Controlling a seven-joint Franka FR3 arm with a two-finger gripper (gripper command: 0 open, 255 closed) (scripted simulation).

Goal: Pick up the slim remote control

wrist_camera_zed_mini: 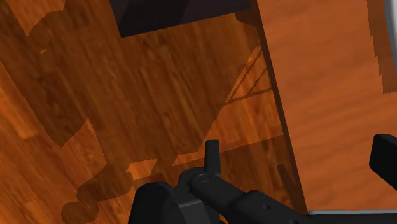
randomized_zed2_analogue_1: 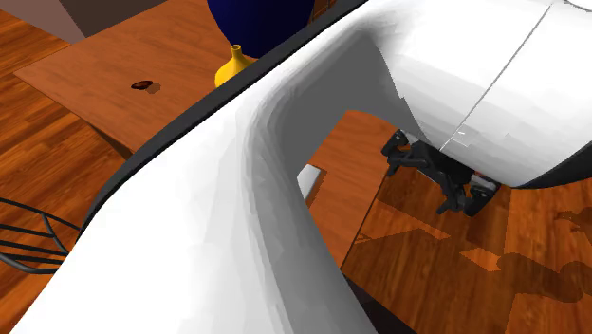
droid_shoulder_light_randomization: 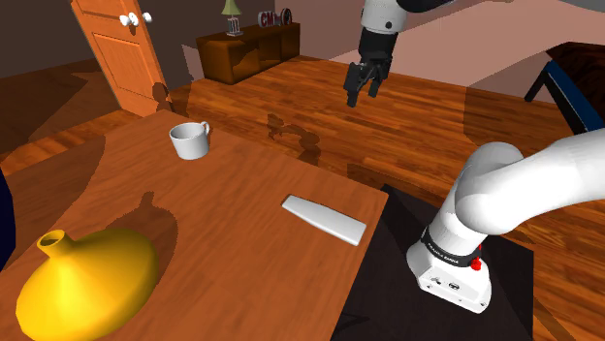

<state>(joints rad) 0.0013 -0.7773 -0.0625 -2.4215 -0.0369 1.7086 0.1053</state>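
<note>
The slim remote (droid_shoulder_light_randomization: 324,219) is a flat pale grey bar. It lies on the wooden table (droid_shoulder_light_randomization: 242,223) near the corner closest to the stand. My black gripper (droid_shoulder_light_randomization: 362,99) hangs high over the wooden floor, beyond the table's far edge and well away from the remote. Its fingers stand apart with nothing between them. In the wrist view the gripper (wrist_camera_zed_mini: 298,159) looks down at the shadowed floor with the table's edge (wrist_camera_zed_mini: 337,83) running beside it. The second exterior view has the gripper (randomized_zed2_analogue_1: 459,207) behind my white arm.
A white mug (droid_shoulder_light_randomization: 190,140) stands at the table's far side and a big yellow vase (droid_shoulder_light_randomization: 87,281) lies at its near left. The black stand (droid_shoulder_light_randomization: 388,281) is beside the table. An orange door (droid_shoulder_light_randomization: 116,48), a brown cabinet (droid_shoulder_light_randomization: 247,48) and dark blue furniture (droid_shoulder_light_randomization: 572,87) ring the room.
</note>
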